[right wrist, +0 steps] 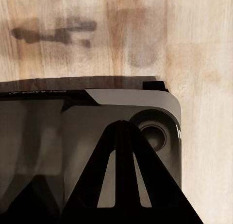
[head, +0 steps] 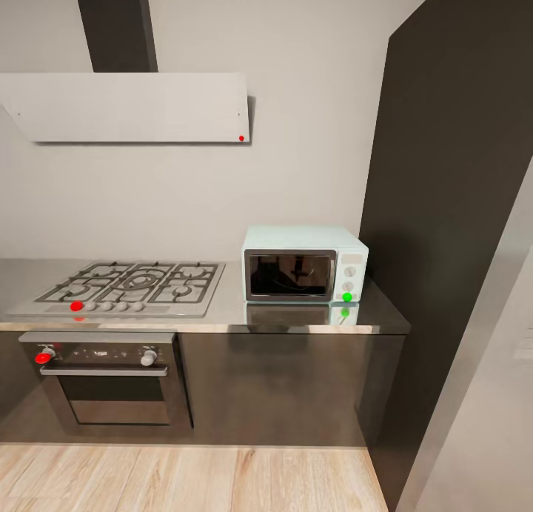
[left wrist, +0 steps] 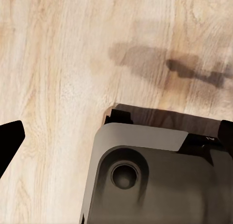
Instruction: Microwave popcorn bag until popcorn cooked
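The pale mint-blue microwave [head: 305, 264] stands on the glossy grey countertop [head: 222, 317] at its right end, dark glass door closed. A green dot [head: 346, 297] glows low on its knob panel. The popcorn bag and the popcorn are out of view. My left gripper [left wrist: 120, 136] hangs open over the wood floor, one black fingertip [left wrist: 10, 139] at each side of the left wrist view. My right gripper [right wrist: 122, 134] is shut on nothing, its fingers joined into one dark wedge above my base.
A steel gas hob [head: 129, 284] with a red dot lies left of the microwave, over a dark built-in oven [head: 107, 378]. A white hood [head: 126, 106] hangs above. A tall dark cabinet [head: 451, 201] walls the right side. Wood floor [head: 185, 479] lies before the cabinets; my grey base [left wrist: 145, 185] is below both grippers.
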Available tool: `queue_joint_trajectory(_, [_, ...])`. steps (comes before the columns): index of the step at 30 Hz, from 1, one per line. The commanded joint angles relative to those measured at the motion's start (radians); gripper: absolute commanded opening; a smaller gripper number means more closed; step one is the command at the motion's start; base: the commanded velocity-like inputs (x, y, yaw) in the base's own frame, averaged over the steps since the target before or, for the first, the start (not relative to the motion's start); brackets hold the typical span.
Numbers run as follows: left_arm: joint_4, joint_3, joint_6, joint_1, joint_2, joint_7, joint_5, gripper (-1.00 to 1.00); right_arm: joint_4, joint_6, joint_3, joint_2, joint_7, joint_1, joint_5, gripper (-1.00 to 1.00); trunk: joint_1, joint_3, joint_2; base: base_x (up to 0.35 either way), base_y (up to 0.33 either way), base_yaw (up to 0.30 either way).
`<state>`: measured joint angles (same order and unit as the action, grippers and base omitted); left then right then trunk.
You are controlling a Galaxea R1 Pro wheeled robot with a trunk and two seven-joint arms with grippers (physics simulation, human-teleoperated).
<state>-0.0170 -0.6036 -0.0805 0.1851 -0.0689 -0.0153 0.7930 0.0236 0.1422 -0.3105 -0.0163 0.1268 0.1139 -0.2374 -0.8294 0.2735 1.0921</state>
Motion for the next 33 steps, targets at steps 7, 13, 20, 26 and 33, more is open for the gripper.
queue_joint_trajectory(7, [0.000, -0.008, -0.002, 0.000, 0.000, -0.002, 0.009, 1.00, 0.003, 0.005, -0.009, -0.001, 0.003, 0.001, -0.008, -1.00, 0.000, 0.001, 0.001, 0.000, 0.000, 0.000])
queue_joint_trajectory(13, [0.000, -0.008, -0.002, 0.000, 0.000, -0.002, 0.009, 1.00, 0.003, 0.005, -0.009, -0.001, 0.003, 0.001, -0.008, -1.00, 0.000, 0.001, 0.001, 0.000, 0.000, 0.000])
queue_joint_trajectory(20, [0.000, -0.008, -0.002, 0.000, 0.000, -0.002, 0.009, 1.00, 0.003, 0.005, -0.009, -0.001, 0.003, 0.001, -0.008, -1.00, 0.000, 0.001, 0.001, 0.000, 0.000, 0.000])
queue_joint_trajectory(26, [0.000, -0.008, -0.002, 0.000, 0.000, -0.002, 0.009, 1.00, 0.003, 0.005, -0.007, -0.001, 0.002, 0.001, -0.008, -1.00, 0.000, 0.001, 0.001, 0.000, 0.000, 0.000])
queue_joint_trajectory(33, [0.000, -0.008, -0.002, 0.000, 0.000, -0.002, 0.009, 1.00, 0.002, 0.004, -0.001, 0.004, 0.009, 0.001, -0.023, -1.00, 0.000, 0.001, 0.001, 0.000, 0.000, 0.000])
